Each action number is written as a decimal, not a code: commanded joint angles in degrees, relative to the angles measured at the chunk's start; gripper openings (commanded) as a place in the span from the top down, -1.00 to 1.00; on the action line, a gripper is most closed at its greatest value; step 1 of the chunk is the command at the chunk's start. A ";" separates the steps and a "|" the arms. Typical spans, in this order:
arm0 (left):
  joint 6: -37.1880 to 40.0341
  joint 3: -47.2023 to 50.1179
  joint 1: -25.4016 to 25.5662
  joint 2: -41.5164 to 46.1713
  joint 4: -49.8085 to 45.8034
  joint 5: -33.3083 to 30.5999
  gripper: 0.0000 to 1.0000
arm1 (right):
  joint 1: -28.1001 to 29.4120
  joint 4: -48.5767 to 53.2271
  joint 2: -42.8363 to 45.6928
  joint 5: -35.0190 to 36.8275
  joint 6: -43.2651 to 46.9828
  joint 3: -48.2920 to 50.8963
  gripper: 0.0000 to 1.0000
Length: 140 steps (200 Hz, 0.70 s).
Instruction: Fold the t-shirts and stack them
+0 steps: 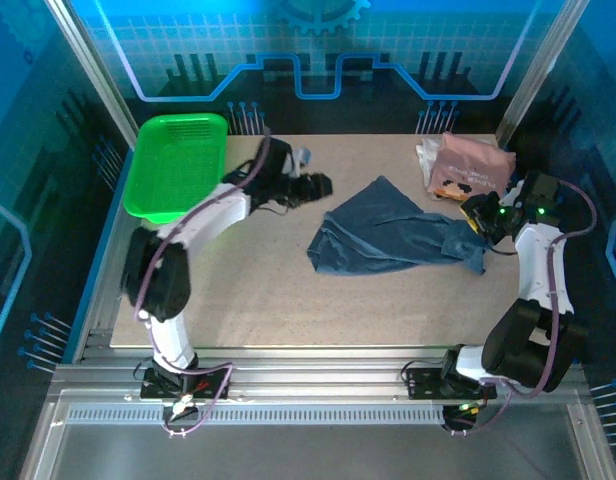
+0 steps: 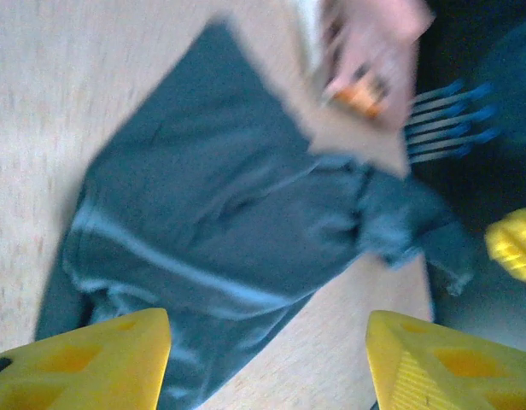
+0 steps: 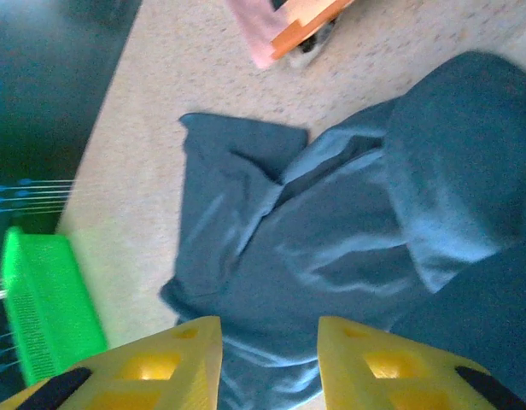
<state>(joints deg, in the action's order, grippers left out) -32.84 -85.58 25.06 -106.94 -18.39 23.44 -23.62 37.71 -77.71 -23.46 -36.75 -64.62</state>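
We are hovering the left gripper (image 2: 267, 342) and right gripper (image 3: 270, 342), jaws apart, by the crumpled blue t-shirt (image 1: 388, 240), risking pinching several layers.

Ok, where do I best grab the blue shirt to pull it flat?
I'd pinch the blue shirt by its narrow right end, which trails toward the right tool like a sleeve, coming from the right. The rest lies bunched in thick folds, probably harder to pinch cleanly.
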 commanded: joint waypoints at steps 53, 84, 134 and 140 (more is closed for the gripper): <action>3.46 -10.93 2.44 -13.17 -14.51 -7.30 -0.26 | 3.84 1.09 -4.58 6.77 9.44 -4.07 -0.44; 4.57 -9.16 3.12 -12.37 -16.74 -8.87 -0.18 | 9.09 6.52 -1.75 8.16 13.21 -2.36 -0.48; 5.49 -11.85 4.04 -15.49 -18.70 -11.04 -0.01 | 13.77 6.89 3.29 8.69 12.19 6.02 -0.52; 5.89 -12.66 4.38 -16.09 -19.40 -10.89 0.02 | 13.77 6.87 3.45 8.89 12.23 6.93 -0.52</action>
<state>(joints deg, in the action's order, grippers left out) -29.41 -94.61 28.14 -120.64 -33.85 13.82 -10.63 42.24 -76.05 -15.38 -25.17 -61.73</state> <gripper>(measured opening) 0.514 0.756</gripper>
